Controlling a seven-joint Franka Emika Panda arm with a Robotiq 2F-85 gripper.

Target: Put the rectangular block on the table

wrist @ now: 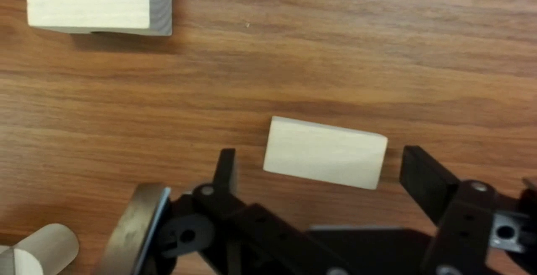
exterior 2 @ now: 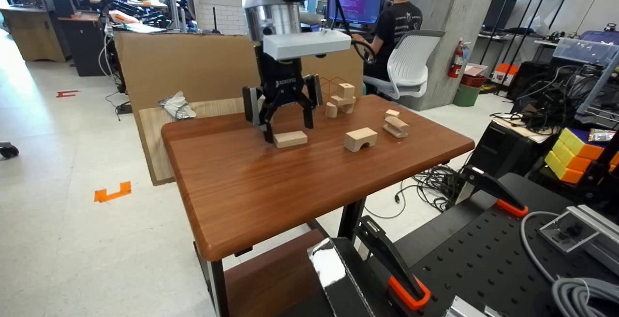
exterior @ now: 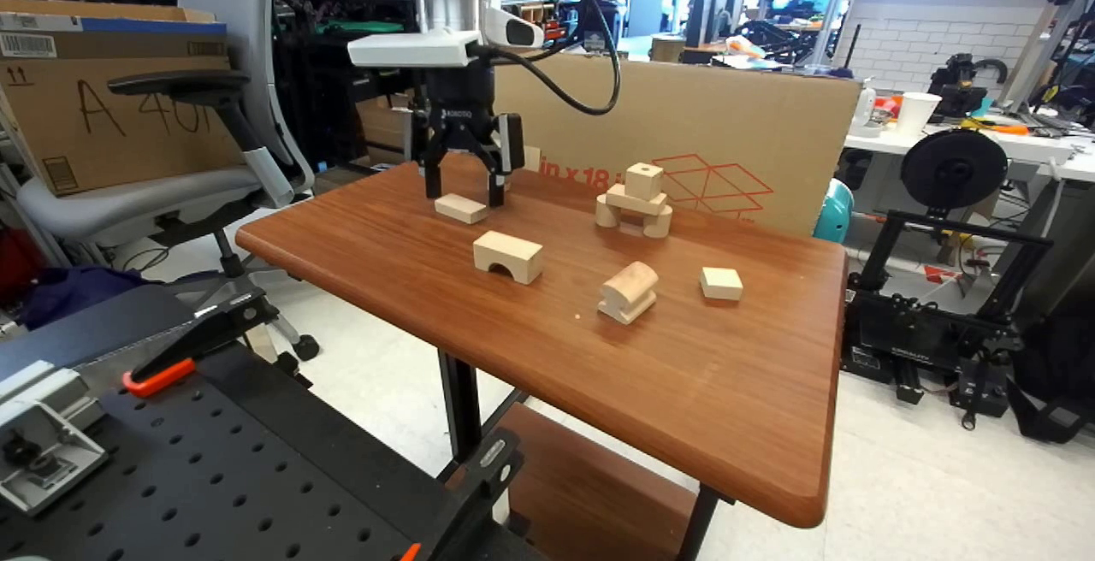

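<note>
The rectangular block (exterior: pixel 461 209) is light wood and lies flat on the reddish-brown table (exterior: pixel 710 390). It also lies on the table (exterior 2: pixel 251 186) in an exterior view (exterior 2: pixel 291 139) and in the wrist view (wrist: pixel 325 154), slightly turned. My gripper (exterior: pixel 464 196) points down just above the table at the block. It is open and holds nothing. In the wrist view the fingers (wrist: pixel 319 150) are apart, one off each short end of the block, with a gap on both sides. Nothing hides the block in the wrist view.
An arch block (exterior: pixel 508 256) stands near the block. A stack (exterior: pixel 634 200) of several blocks stands toward the cardboard sheet (exterior: pixel 556 108) along the table's edge. A rounded block pile (exterior: pixel 629 292) and a small block (exterior: pixel 721 284) lie farther off. A black perforated workbench (exterior 2: pixel 488 254) adjoins.
</note>
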